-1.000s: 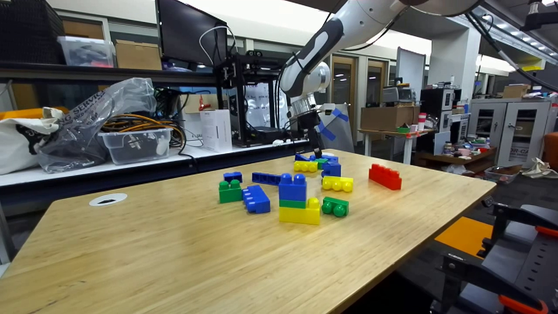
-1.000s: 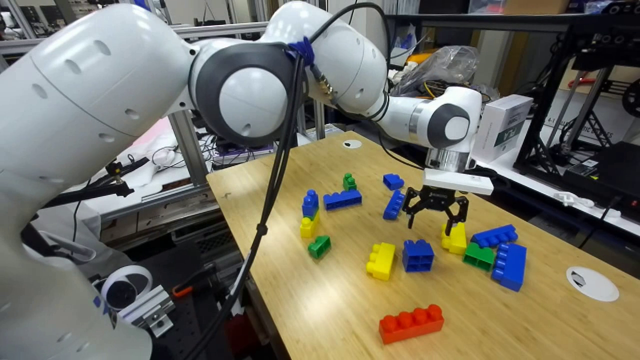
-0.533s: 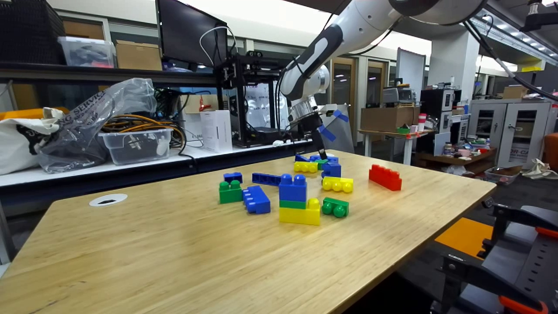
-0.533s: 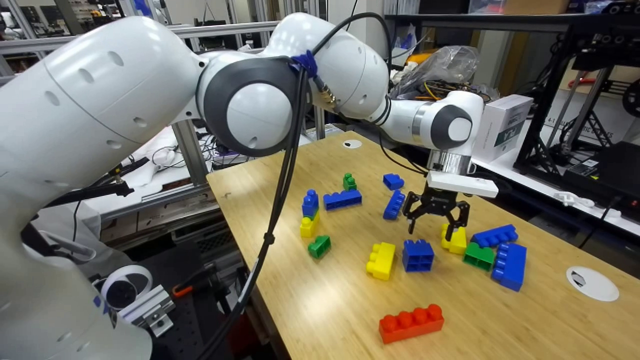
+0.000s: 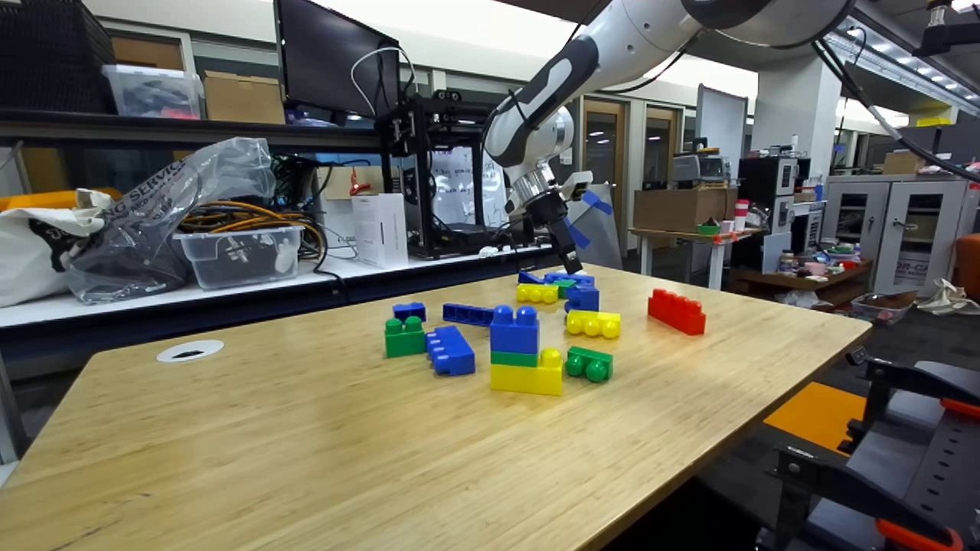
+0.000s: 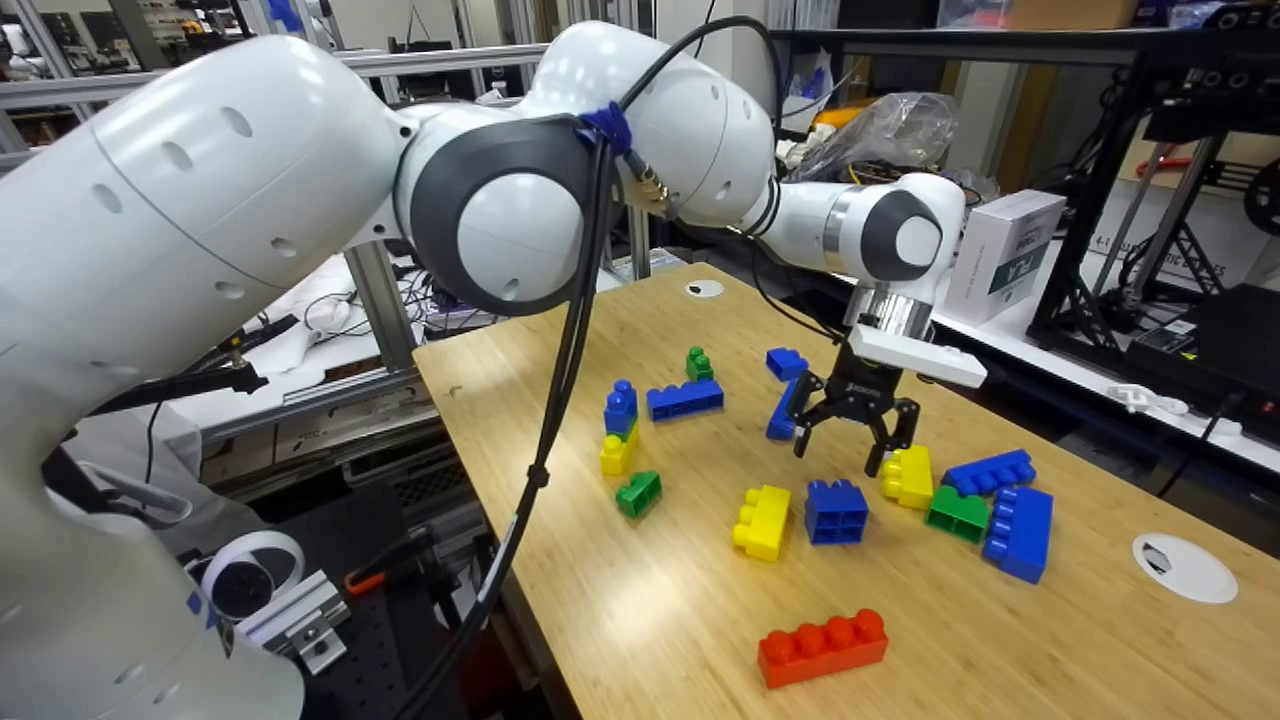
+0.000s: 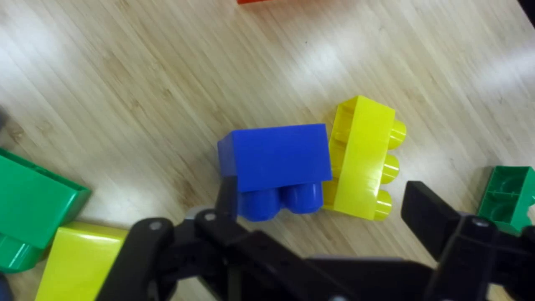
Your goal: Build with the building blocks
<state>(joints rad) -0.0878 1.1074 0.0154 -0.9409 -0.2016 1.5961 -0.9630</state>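
In an exterior view the white arm (image 6: 680, 130) enters at the left edge, rises, passes through a thick grey-ringed joint and reaches on to the right, arched high, black cables (image 6: 580, 310) hanging from it, then bends down at the wrist.

The building blocks (image 6: 685, 400) lie on the desk (image 6: 700, 575) below. Leftmost is a stack (image 6: 620, 428), blue at the top and yellow at the foot, then a small green brick (image 6: 640, 493) and a yellow brick (image 6: 763, 522), both on their sides. A red brick (image 6: 822, 650) sits studs up, apart from the rest. Near a blocky blue brick (image 6: 836, 515) hangs the claw (image 6: 838, 457), tilted slightly, its fingers (image 7: 426, 215) parted wide and nothing held between them. Farther right, close together, are a second yellow brick (image 6: 907, 478), another green brick (image 6: 957, 513) and two long blue bricks (image 6: 1018, 535).

In an exterior view, again from the left, there is a white bag (image 5: 34, 252), its contents hidden; higher up, a clear bin (image 5: 149, 71) with grey shapes and a spot of red inside; a crumpled clear plastic bag (image 5: 168, 222); a clear tub (image 5: 199, 264) holding grey and white parts too indistinct to name, orange cables (image 5: 210, 218) heaped just behind it; a cardboard box (image 5: 243, 98) beside the clear bin, its inside out of sight; and, far right on the floor, a shallow see-through tray (image 5: 873, 312) with something brown in it.
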